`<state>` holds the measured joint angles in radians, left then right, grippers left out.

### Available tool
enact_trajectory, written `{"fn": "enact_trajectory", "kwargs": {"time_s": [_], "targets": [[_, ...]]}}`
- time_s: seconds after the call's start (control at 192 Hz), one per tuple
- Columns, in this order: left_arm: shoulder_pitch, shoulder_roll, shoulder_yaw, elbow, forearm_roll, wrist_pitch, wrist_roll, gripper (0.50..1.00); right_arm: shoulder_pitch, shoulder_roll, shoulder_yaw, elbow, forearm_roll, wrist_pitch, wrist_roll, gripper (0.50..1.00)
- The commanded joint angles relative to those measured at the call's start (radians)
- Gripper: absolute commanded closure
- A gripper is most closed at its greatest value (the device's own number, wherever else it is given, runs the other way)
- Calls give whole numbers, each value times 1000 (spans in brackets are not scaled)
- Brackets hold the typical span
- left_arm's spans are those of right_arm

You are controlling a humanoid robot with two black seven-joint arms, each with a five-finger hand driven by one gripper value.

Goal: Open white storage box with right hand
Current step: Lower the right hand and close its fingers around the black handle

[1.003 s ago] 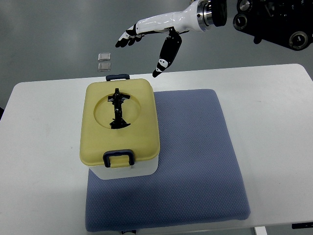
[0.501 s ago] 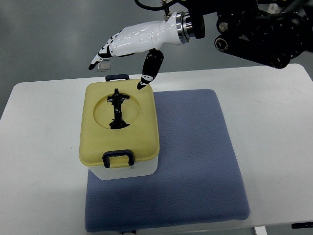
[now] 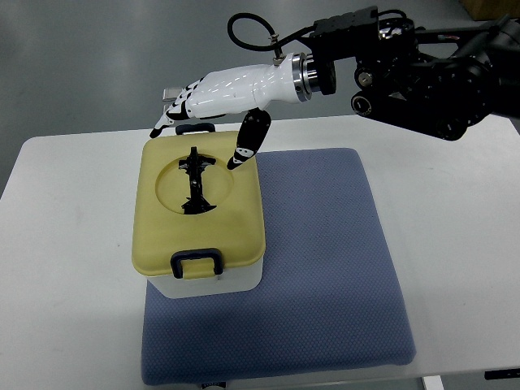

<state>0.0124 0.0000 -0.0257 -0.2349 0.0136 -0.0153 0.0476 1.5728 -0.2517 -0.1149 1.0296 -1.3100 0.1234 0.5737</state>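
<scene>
Top view shows us the white storage box (image 3: 213,280) on the blue mat (image 3: 325,268) at the counter's (image 3: 65,268) left half, its yellow lid (image 3: 236,219) seated and both latches closed. The right hand (image 3: 215,91) hovers over the far edge, fingers (image 3: 172,114) spread and holding nothing. We judge opening not yet begun: 2 latches and the lid remain.
</scene>
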Motion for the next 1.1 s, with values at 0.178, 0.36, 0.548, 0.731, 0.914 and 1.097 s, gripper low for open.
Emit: {"fn": "enact_trajectory", "kwargs": {"time_s": [0.178,0.36,0.548,0.731,0.914,1.097], "targets": [[0,0,0,2,-1,0,0,500,-39,32,-2,-6,-3,-57,-3,572],[0,0,0,3,-1,0,0,500,-56,55,-3,-13,-3,-74,-5,581],[0,0,0,3,0,0,0,500,-68,72,-11,-17,-3,-102,-8,595],[0,0,0,2,0,0,0,500,-85,88,-17,-28,-5,-128,-8,630],[0,0,0,2,0,0,0,500,-96,97,-20,-29,-5,-159,-8,813],[0,0,0,2,0,0,0,500,-96,97,-31,-29,-9,-206,-12,1000]]}}
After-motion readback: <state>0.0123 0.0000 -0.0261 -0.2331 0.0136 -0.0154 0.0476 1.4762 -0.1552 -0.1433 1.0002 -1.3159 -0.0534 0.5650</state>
